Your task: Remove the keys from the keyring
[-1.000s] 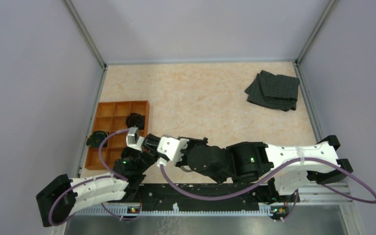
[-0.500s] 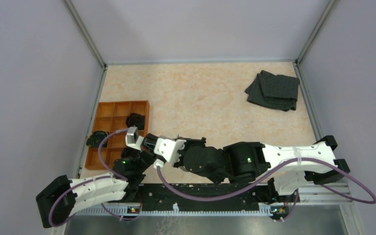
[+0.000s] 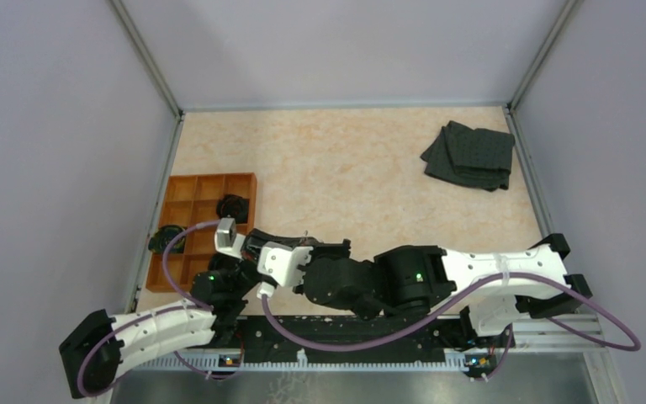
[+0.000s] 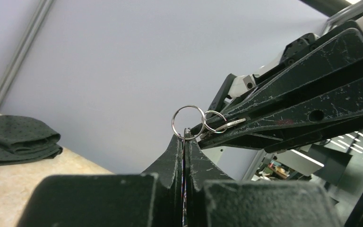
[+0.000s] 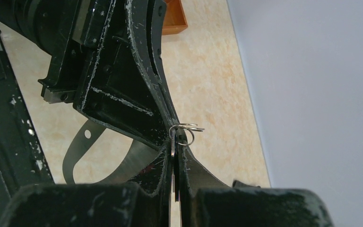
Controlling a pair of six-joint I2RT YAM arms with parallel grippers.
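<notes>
My two grippers meet tip to tip above the table's near left. In the left wrist view my left gripper [image 4: 184, 137] is shut, and a thin round silver keyring [image 4: 189, 122] stands up out of its tips, with a smaller ring [image 4: 215, 121] linked to it. My right gripper's fingers [image 4: 302, 94] reach in from the right, pinching a flat silver key [image 4: 230, 124] on that smaller ring. In the right wrist view my right gripper [image 5: 175, 144] is shut on the key [image 5: 172, 147], held edge-on, with the rings [image 5: 187, 128] just above its tips. The top view hides keys and rings behind the arms [image 3: 256, 246].
An orange compartment tray [image 3: 187, 187] lies at the left with black rounded lumps [image 3: 234, 207] in it. A dark folded cloth [image 3: 471, 156] lies at the back right. A grey curved metal strip with a hole [image 5: 87, 142] shows below the grippers.
Both arms have shifted a little to the left and toward the near edge, the grippers staying joined. Both grips look unchanged.
</notes>
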